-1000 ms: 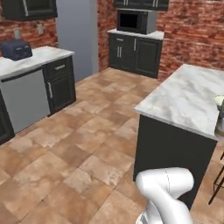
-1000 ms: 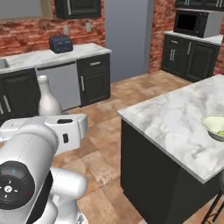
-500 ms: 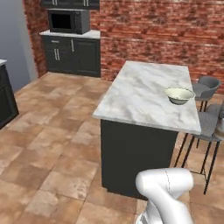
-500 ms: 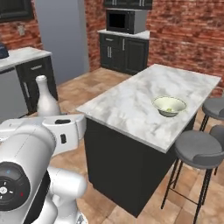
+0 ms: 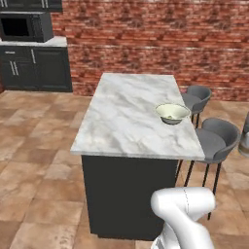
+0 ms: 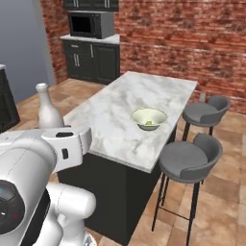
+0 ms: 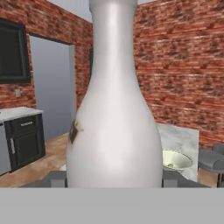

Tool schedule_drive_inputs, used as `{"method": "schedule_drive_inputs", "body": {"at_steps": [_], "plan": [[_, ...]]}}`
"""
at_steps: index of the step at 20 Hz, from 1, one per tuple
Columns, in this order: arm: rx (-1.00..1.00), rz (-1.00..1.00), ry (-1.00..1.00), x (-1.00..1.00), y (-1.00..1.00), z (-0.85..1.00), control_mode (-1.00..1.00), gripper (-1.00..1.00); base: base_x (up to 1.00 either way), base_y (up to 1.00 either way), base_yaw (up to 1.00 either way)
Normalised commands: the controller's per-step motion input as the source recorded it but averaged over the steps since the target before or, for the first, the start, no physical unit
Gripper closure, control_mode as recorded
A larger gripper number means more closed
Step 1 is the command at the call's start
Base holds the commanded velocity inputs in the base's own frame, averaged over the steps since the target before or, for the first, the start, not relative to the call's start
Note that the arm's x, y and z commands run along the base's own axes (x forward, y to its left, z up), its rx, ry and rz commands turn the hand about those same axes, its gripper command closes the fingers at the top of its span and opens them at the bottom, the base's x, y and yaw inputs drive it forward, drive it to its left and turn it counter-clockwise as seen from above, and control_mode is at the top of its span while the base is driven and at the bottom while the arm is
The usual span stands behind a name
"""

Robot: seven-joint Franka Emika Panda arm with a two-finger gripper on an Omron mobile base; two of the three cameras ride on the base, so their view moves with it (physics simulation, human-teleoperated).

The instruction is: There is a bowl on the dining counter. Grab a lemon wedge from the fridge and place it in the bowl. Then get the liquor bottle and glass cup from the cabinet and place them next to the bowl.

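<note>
A tall pale liquor bottle (image 7: 114, 113) stands upright between my fingers, and my gripper (image 7: 113, 179) is shut on its lower body. From the right base view the liquor bottle (image 6: 48, 109) rises above my white hand, left of the dining counter (image 6: 120, 108). The pale bowl (image 6: 149, 117) sits on the marble top near its stool-side edge, with a small yellow-green lemon wedge (image 6: 150, 123) inside. In the left base view the bowl (image 5: 172, 113) lies toward the counter's right edge. The bowl (image 7: 175, 161) also shows low at the right, behind the bottle.
Two grey bar stools (image 6: 190, 161) (image 6: 207, 110) stand along the counter's right side. Dark cabinets with a microwave (image 6: 90, 24) line the far left wall, and a brick wall closes the back. Tiled floor (image 5: 34, 160) lies open to the counter's left.
The whole scene has swung as the base moved: the cabinets slid off to the left and the dining counter with the bowl now sits close ahead. The bottle stays in my grip.
</note>
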Motion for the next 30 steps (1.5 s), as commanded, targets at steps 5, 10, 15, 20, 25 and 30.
{"method": "schedule_drive_inputs", "body": {"at_steps": [5,10,15,20,25,30], "plan": [[0.0,0.0,0.0,0.0,0.0,0.0,1.0,1.0,0.68,-0.02,-0.19],[0.0,0.0,0.0,0.0,0.0,0.0,1.0,1.0,0.52,-0.02,-0.03],[0.0,0.0,0.0,0.0,0.0,0.0,1.0,1.0,0.28,-0.06,0.04],[0.0,0.0,0.0,0.0,0.0,0.0,1.0,1.0,0.32,-0.24,0.12],[0.0,0.0,0.0,0.0,0.0,0.0,1.0,1.0,0.58,-0.22,0.08],[0.0,0.0,0.0,0.0,0.0,0.0,1.0,1.0,0.55,-0.18,0.0]]}}
